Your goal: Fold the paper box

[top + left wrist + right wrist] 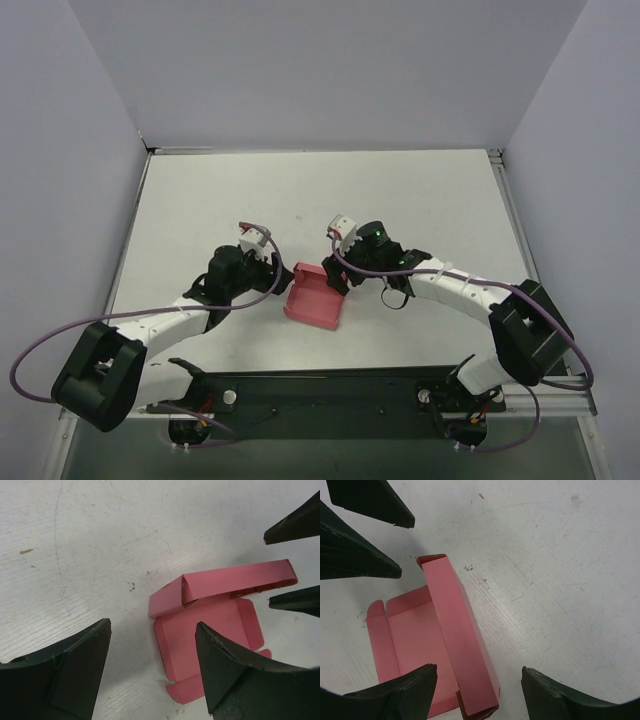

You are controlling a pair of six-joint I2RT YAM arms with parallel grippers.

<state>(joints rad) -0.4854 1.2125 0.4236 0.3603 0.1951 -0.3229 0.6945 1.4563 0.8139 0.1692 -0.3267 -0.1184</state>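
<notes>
The paper box (313, 297) lies on the white table between both grippers, pink-red, part folded: a flat floor (210, 630) with one long side folded over into a hollow wall (460, 635) and small flaps at the ends. My left gripper (277, 272) is at its left edge, open, with one finger (240, 675) hovering over the floor. My right gripper (336, 277) stands open at the box's right side, its jaws either side of the folded wall's end without closing on it. Both grippers also show close up: left gripper (153, 625), right gripper (479, 669).
The table (420, 200) is walled by grey panels at the left, back and right. A black base plate (330, 390) runs along the near edge under the arms. Purple cables (40, 350) loop beside each arm.
</notes>
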